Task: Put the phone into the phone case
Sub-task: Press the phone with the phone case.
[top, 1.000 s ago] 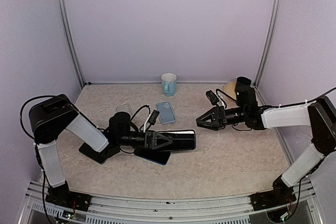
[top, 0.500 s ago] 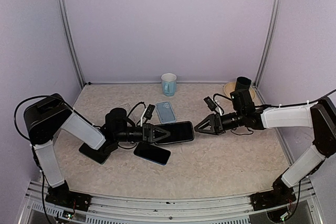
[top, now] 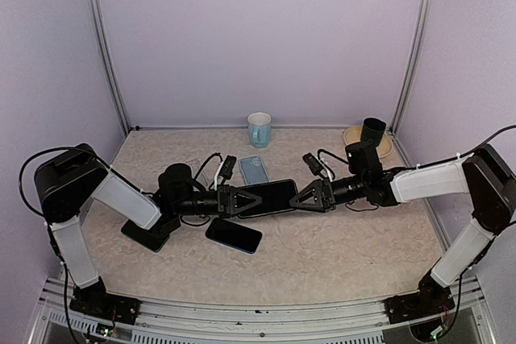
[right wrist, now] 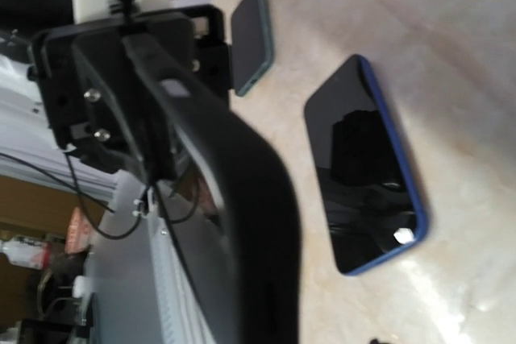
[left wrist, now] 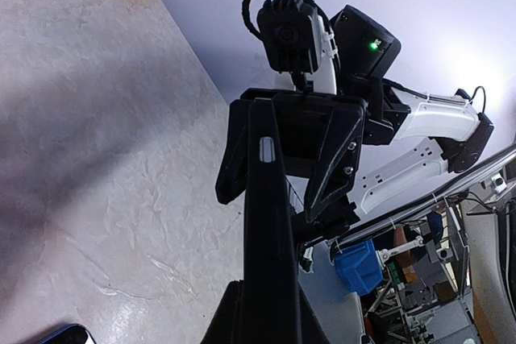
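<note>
The speckled surface [top: 355,239] carries everything, and the 2 arms reach in from either side to meet above its middle. Between them hangs the black phone case [top: 270,197], lifted off the surface and tilted steeply toward the front, with the phone already in it. The left gripper [top: 239,201] is clenched on its left end. The right gripper [top: 306,197] stands at the other end with its fingers spread, 1 on each side of the case's edge in the left wrist view, so it straddles the case without pinching it as far as the views show. Another phone [top: 234,235], dark-screened with a blue rim, lies flat on the surface just in front of and below the held case, touched by neither gripper. Farther back a light-blue slab [top: 254,172], either a case or a phone, lies flat; behind it a pale blue mug [top: 259,129] stands upright near the back wall, and a tan bowl [top: 351,135] sits in the back right corner. By my reading the task is at a late stage: the case is picked up and looks set to pass to, or be steadied by, the right gripper, and the phone is in the case. Left to do are pressing the phone fully in and setting it down in its case.
</note>
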You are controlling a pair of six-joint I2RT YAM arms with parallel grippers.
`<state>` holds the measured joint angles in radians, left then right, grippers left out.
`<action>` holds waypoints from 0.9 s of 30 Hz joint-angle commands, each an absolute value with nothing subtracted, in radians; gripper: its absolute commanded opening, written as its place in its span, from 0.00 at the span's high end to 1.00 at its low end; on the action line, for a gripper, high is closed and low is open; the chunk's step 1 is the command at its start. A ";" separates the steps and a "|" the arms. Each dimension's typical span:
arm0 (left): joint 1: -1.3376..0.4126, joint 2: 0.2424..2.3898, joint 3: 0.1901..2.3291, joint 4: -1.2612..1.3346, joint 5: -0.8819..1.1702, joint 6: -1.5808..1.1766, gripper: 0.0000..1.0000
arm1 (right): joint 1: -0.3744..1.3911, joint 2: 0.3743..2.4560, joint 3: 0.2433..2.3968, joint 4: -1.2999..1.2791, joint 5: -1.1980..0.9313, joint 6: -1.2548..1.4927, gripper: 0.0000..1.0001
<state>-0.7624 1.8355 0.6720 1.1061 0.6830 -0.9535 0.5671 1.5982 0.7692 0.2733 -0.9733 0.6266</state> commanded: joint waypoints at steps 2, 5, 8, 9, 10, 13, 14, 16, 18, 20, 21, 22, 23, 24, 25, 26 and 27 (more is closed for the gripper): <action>-0.762 1.810 0.683 1.212 0.690 -0.959 1.00 | 0.601 1.641 0.774 0.374 -1.015 0.682 0.52; -0.762 1.812 0.684 1.212 0.690 -0.962 1.00 | 0.617 1.657 0.775 0.399 -1.020 0.695 0.60; -0.762 1.815 0.686 1.213 0.693 -0.961 1.00 | 0.623 1.664 0.778 0.408 -1.018 0.701 0.72; -0.762 1.815 0.687 1.213 0.694 -0.960 1.00 | 0.623 1.662 0.779 0.409 -1.015 0.701 0.76; -0.762 1.815 0.688 1.212 0.694 -0.961 1.00 | 0.622 1.661 0.781 0.409 -1.013 0.700 0.81; -0.762 1.819 0.690 1.206 0.695 -0.959 1.00 | 0.623 1.662 0.789 0.406 -1.015 0.703 0.92; -0.762 1.819 0.692 1.203 0.695 -0.958 1.00 | 0.622 1.662 0.792 0.400 -1.011 0.702 0.96; -0.762 1.820 0.692 1.195 0.695 -0.954 0.95 | 0.623 1.659 0.799 0.385 -1.005 0.696 1.00; -0.762 1.821 0.692 1.183 0.695 -0.948 0.92 | 0.623 1.658 0.807 0.368 -0.998 0.687 1.00; -0.762 1.819 0.692 1.173 0.693 -0.942 0.93 | 0.623 1.653 0.810 0.360 -0.996 0.681 1.00; -0.762 1.818 0.690 1.166 0.692 -0.939 0.94 | 0.622 1.651 0.813 0.353 -0.992 0.677 1.00; -0.762 1.817 0.691 1.160 0.690 -0.935 0.97 | 0.623 1.650 0.818 0.340 -0.987 0.668 1.00; -0.762 1.815 0.692 1.156 0.690 -0.931 0.99 | 0.622 1.647 0.826 0.309 -0.980 0.654 1.00; -0.762 1.814 0.692 1.151 0.689 -0.929 1.00 | 0.623 1.643 0.833 0.284 -0.966 0.636 1.00; -0.762 1.812 0.692 1.147 0.689 -0.927 1.00 | 0.622 1.640 0.842 0.260 -0.954 0.620 0.98; -0.762 1.811 0.693 1.143 0.689 -0.925 1.00 | 0.623 1.635 0.849 0.233 -0.942 0.602 0.94; -0.762 1.807 0.694 1.137 0.690 -0.921 1.00 | 0.622 1.631 0.856 0.204 -0.929 0.582 0.90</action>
<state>-0.7509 1.8355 0.6720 1.1507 0.7200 -0.9344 0.6064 1.6527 0.8055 0.3256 -1.0599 0.6594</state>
